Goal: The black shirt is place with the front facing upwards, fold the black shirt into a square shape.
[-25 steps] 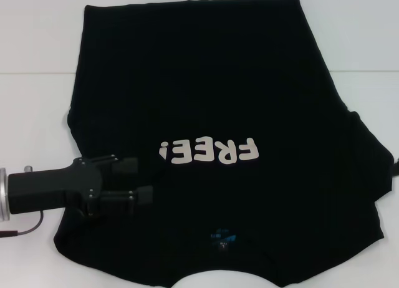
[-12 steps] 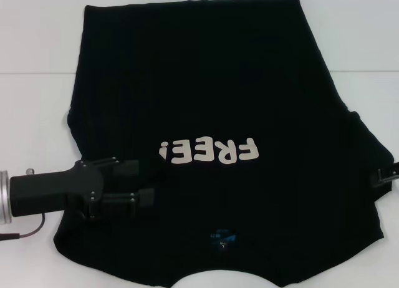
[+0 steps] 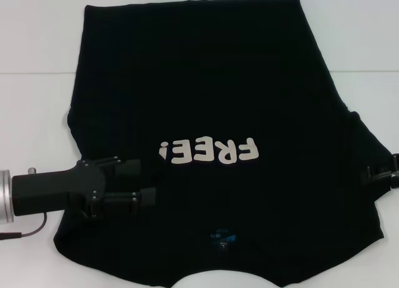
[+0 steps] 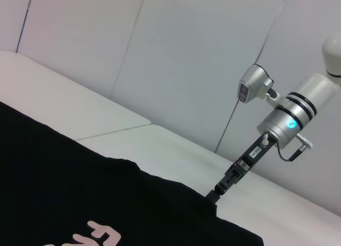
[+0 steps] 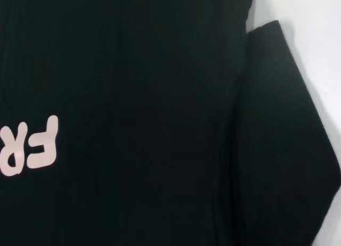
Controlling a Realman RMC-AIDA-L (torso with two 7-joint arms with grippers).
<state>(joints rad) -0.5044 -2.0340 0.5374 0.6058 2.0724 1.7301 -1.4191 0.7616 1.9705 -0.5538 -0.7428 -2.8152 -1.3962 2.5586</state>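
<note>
The black shirt (image 3: 206,82) lies spread front-up on the white table, its cream letters "FREE!" (image 3: 209,153) upside down to me and the blue neck label (image 3: 222,238) near the front edge. My left gripper (image 3: 142,183) is open, high over the shirt's left shoulder area beside the letters. My right gripper (image 3: 378,173) just shows at the right edge, by the right sleeve. The left wrist view shows the right gripper (image 4: 219,190) touching the shirt's edge (image 4: 176,185). In the right wrist view the shirt's letters "FR" (image 5: 32,147) and the right sleeve (image 5: 282,150) fill the frame.
White table (image 3: 37,113) surrounds the shirt on the left, right and far sides. A pale panelled wall (image 4: 202,54) stands behind the table. A thin cable (image 3: 25,229) loops under my left wrist.
My left gripper has stayed still over the shirt. My right gripper has come in from the right edge toward the sleeve.
</note>
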